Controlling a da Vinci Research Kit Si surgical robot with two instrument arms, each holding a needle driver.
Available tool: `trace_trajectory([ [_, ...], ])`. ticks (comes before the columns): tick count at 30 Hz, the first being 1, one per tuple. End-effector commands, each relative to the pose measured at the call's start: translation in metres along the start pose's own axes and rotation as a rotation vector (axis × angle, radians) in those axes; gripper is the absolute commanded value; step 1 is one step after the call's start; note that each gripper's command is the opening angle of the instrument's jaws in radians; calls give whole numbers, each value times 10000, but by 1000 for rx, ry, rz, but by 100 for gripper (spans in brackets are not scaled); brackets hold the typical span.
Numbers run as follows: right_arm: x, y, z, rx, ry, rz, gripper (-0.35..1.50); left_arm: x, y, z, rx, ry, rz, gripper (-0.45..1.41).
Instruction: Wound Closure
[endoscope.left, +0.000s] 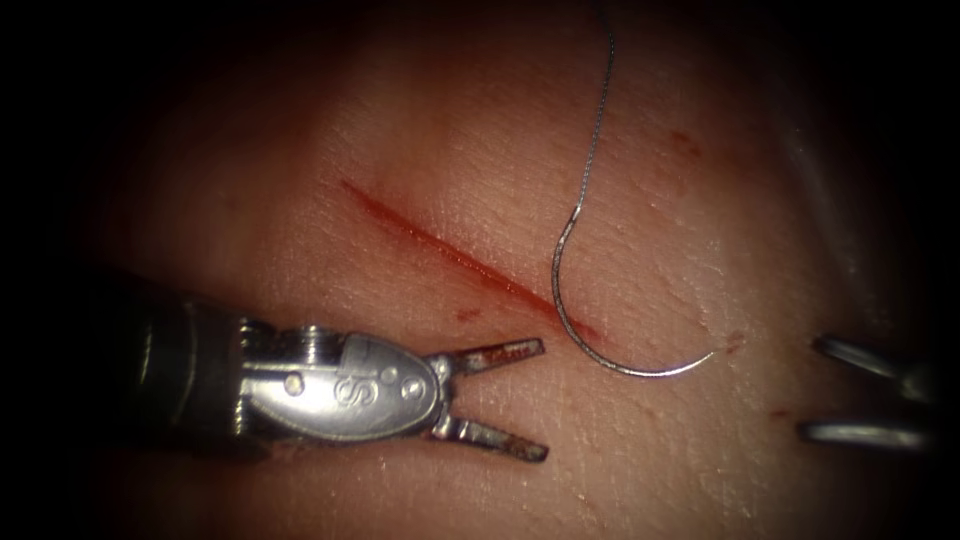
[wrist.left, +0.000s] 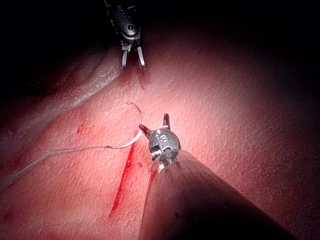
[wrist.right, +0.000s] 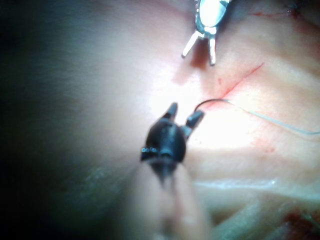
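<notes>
Lying free on the tissue (endoscope.left: 480, 170), needle (endoscope.left: 590, 345) crosses the lower end of the cut (endoscope.left: 450, 255) in endoscope view, thread (endoscope.left: 598, 110) trailing up; left pincer (endoscope.left: 520, 400) wide, empty, left of the cut; right pincer (endoscope.left: 850, 390) wide, empty, well right. Left wrist: left pincer (wrist.left: 156, 125) spread beside needle (wrist.left: 137, 117). Right wrist: right pincer (wrist.right: 184, 114) spread near needle (wrist.right: 210, 102).

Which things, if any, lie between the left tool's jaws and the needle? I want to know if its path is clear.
Nothing visible does. The left tool has open, empty jaws; only bare tissue separates them from the needle, which lies loose across the cut's lower end. The right tool is open and empty too.
</notes>
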Motion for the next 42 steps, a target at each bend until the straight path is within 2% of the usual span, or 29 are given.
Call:
trace_trajectory([
  [1, -3, -9, 6, 4, -1, 2, 47, -3, 3, 10, 8, -21, -24, 41],
  [3, -3, -11, 6, 5, -4, 2, 47, 2, 5, 19, 41, -93, -39, 39],
  [10, -5, -12, 8, 4, -10, 0, 47, 7, 5, 56, 72, -212, -53, 39],
  [14, -5, -13, 11, 5, -16, -1, 47, 0, 2, 73, 81, -238, -50, 39],
  [27, -5, -14, 12, 4, -16, -1, 47, -6, 1, 119, 34, -265, -46, 31],
  [29, -4, -14, 14, 3, -17, -1, 47, -8, 0, 121, 31, -264, -40, 21],
  [33, -3, -15, 15, 2, -17, -1, 47, -14, -10, 118, 12, -279, -5, -38],
  [34, -3, -15, 15, 2, -17, -1, 47, -17, -14, 118, 7, -285, 4, -45],
  [42, -3, -15, 15, 2, -17, -1, 46, -21, -13, 102, -26, -304, 69, -45],
])
